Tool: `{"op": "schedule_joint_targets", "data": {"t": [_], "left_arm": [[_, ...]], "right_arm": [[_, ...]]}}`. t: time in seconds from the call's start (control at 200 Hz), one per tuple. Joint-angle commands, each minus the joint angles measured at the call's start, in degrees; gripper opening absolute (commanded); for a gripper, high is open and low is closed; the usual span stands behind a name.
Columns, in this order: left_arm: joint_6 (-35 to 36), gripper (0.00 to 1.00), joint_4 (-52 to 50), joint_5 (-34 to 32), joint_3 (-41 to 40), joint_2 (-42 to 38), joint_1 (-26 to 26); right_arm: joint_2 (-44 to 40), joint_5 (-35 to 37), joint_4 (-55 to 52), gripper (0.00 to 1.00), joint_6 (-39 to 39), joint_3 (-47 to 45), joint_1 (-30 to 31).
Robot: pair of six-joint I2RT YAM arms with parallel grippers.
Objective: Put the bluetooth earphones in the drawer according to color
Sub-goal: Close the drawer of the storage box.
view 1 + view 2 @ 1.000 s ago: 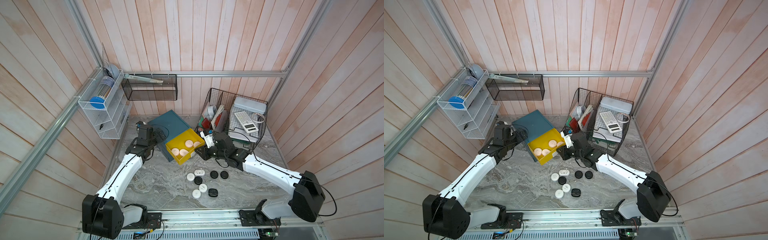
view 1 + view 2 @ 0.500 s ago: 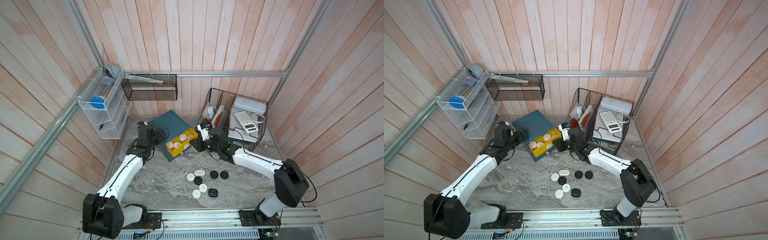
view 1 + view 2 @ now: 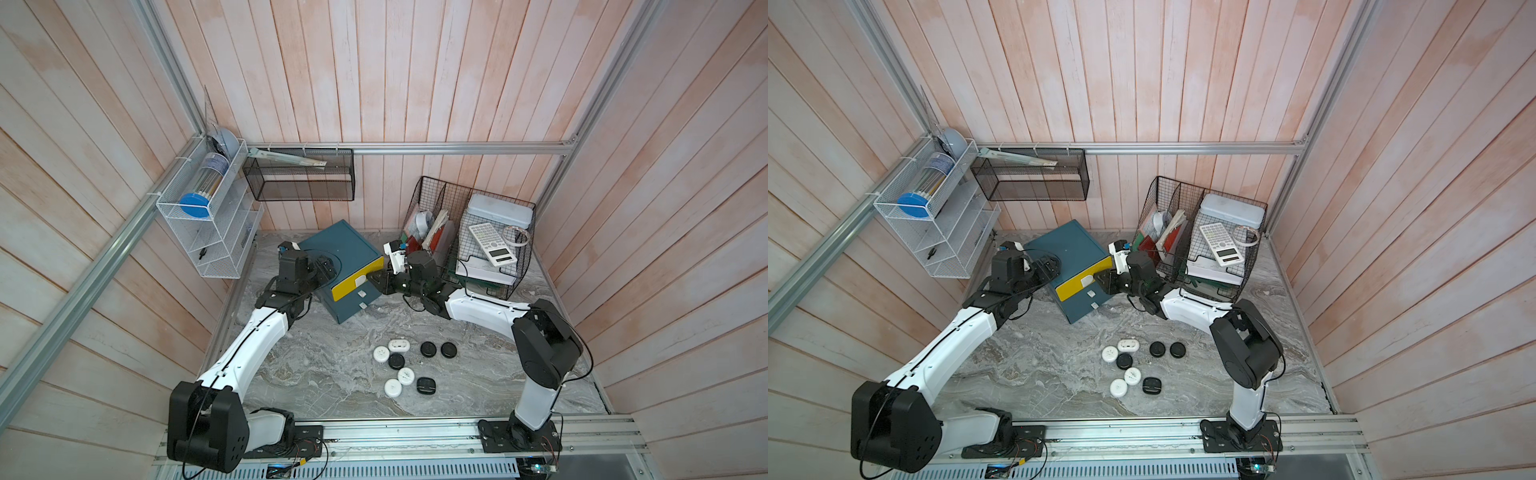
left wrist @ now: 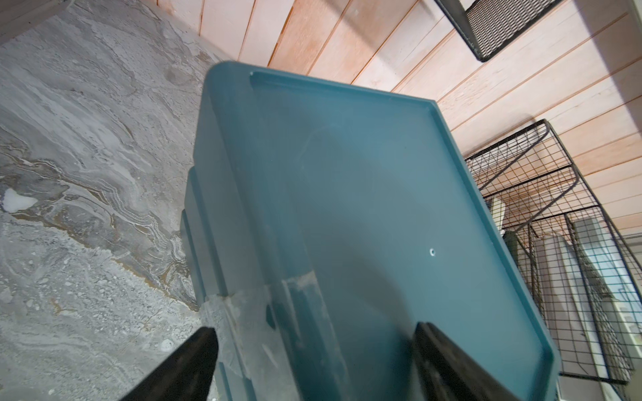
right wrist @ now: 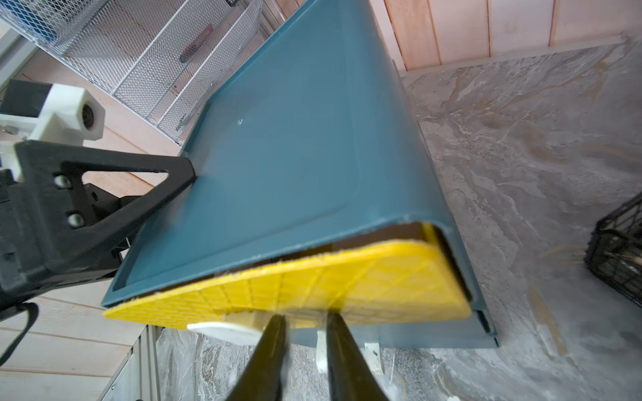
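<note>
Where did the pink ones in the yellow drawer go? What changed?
The yellow drawer slid almost fully into the teal chest, pushed by the right gripper, so the pink earphones are hidden inside now. The left gripper stayed at the chest's left side. The eight white and black earphones stayed on the table.

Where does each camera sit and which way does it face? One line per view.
Both top views: high up, looking down on the table, chest, earphone cases; left arm, right arm show.
Left wrist: facing the chest's top; left gripper fingers show.
Right wrist: facing the yellow drawer front; right gripper fingers show.
All share the chest.
</note>
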Motion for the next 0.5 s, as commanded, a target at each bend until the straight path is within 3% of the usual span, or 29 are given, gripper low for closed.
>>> {"op": "schedule_joint_targets", "data": {"t": [0.0, 0.345, 0.495], "left_arm": [[0.52, 0.93, -3.51, 1.99, -0.56, 1.68, -1.23], [1.53, 0.93, -5.15, 0.77, 0.05, 0.73, -1.93], [2.36, 0.95, -6.06, 0.12, -0.37, -1.57, -1.18]], "right_arm": [[1.80, -2.35, 2.64, 0.27, 0.91, 1.92, 0.16], [-2.08, -1.28, 1.77, 0.33, 3.50, -1.87, 0.15], [-4.59, -2.41, 6.44, 0.44, 9.02, -8.40, -0.99]]}}
